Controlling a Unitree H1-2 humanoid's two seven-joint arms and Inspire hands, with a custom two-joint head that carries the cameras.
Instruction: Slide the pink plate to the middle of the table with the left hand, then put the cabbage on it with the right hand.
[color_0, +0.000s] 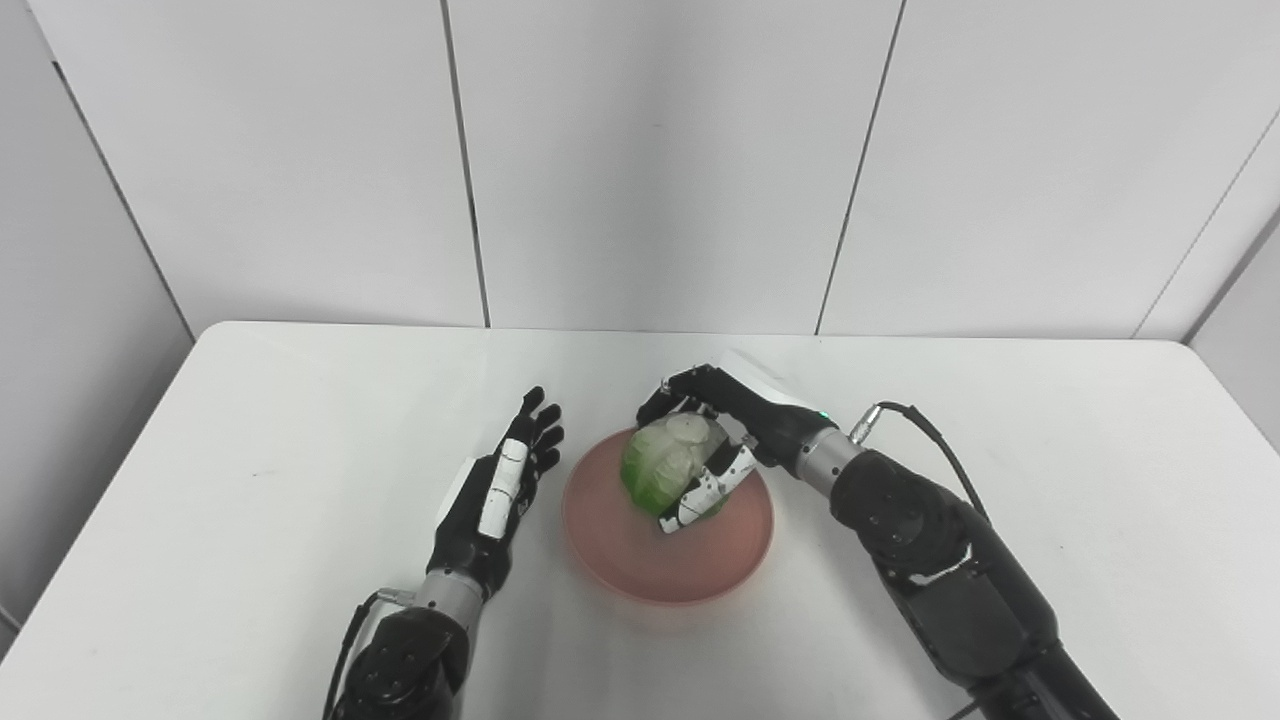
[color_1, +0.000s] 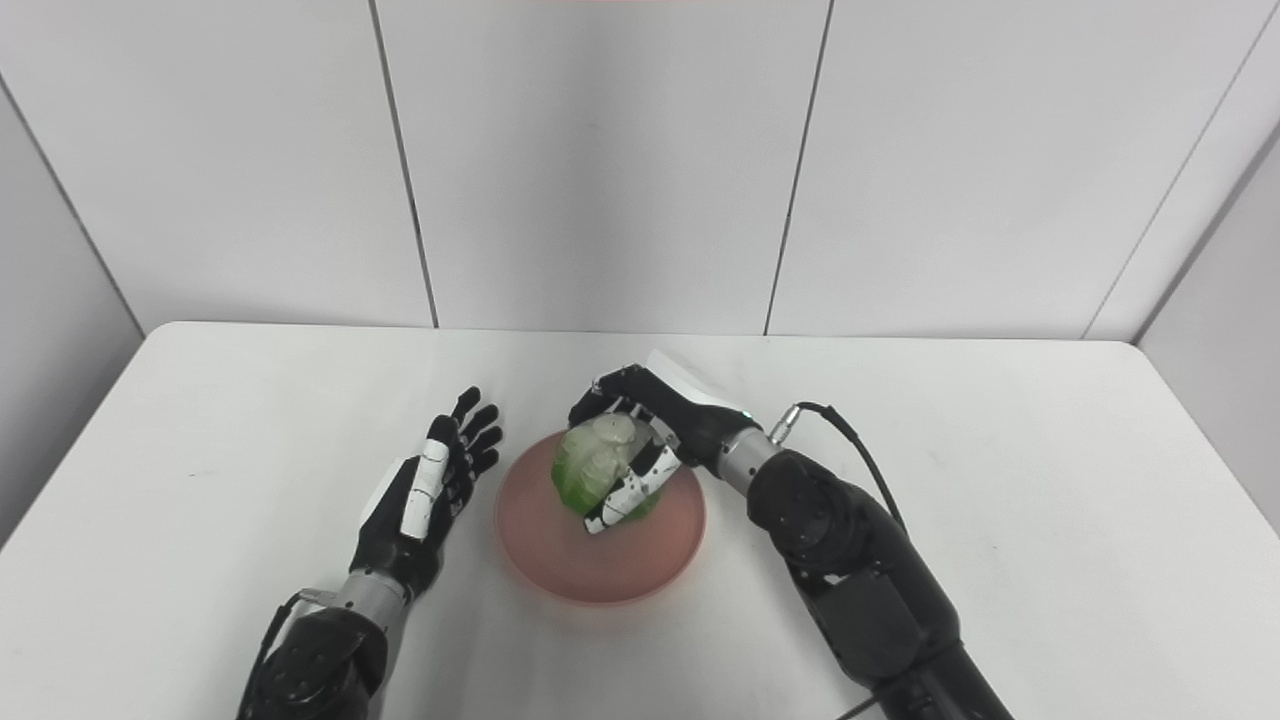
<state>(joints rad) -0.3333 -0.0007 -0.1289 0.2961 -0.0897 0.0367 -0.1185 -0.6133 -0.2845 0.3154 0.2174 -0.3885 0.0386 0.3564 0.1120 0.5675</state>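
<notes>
The left hand (color_0: 497, 487) is held on its side with its fingers spread, holding nothing, just beside the left rim of the round pink plate (color_0: 640, 560). It looks a hair apart from the rim rather than touching, though the gap is hard to be sure of. The plate sits about mid-table, so the slide appears done.

Over the far half of that plate, the right hand (color_0: 715, 450) is wrapped around the pale green, leafy cabbage head (color_0: 662, 460), fingers curled over its top and far side, thumb on the near side. Whether the cabbage already rests on the plate or hangs just above it cannot be told from either view.

The likely trouble is in the release. The cabbage is round and sits toward the far rim, so if the fingers open while it is off the surface, or drag on it as they lift away, it may roll toward the left hand or off the plate's edge. Weight landing near the rim could also tip or nudge the shallow plate.

Nothing else stands on the white table (color_0: 1050, 480); only the right arm's cable (color_0: 925, 425) loops just behind its wrist, clear of the plate.
</notes>
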